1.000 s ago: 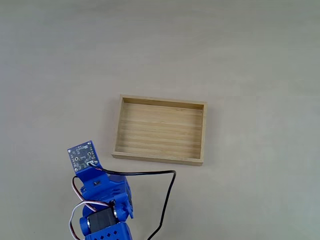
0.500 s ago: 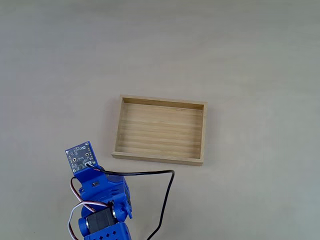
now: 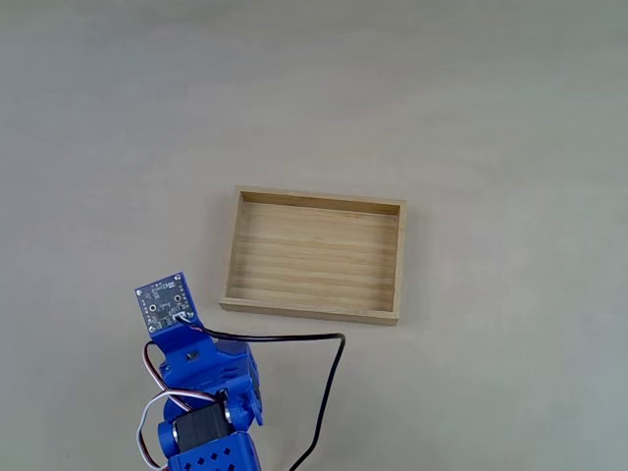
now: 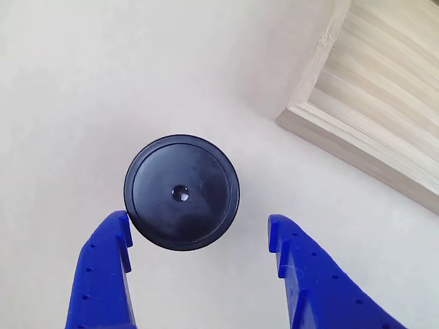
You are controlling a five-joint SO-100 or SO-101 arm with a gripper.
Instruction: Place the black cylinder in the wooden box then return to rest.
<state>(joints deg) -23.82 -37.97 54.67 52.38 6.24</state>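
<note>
Nothing has been placed yet: the box (image 3: 312, 255) is seen empty in the fixed view. The cylinder (image 4: 182, 192) stands on the table near the box's corner, just ahead of the spread, empty gripper (image 4: 199, 233). Grasp, carry, release and return remain. A black cable (image 3: 329, 392) lies beside the box; nothing blocks the path.

This looks like a hobby or lab bench set up for robot trials, though the room itself cannot be told. A plain, pale, matte worktop (image 3: 471, 88) runs to every edge of the fixed view. At its near edge stands a blue 3D-printed arm (image 3: 204, 412) with an exposed circuit board (image 3: 164, 300), loose servo wires and a black cable (image 3: 329, 392).
</note>
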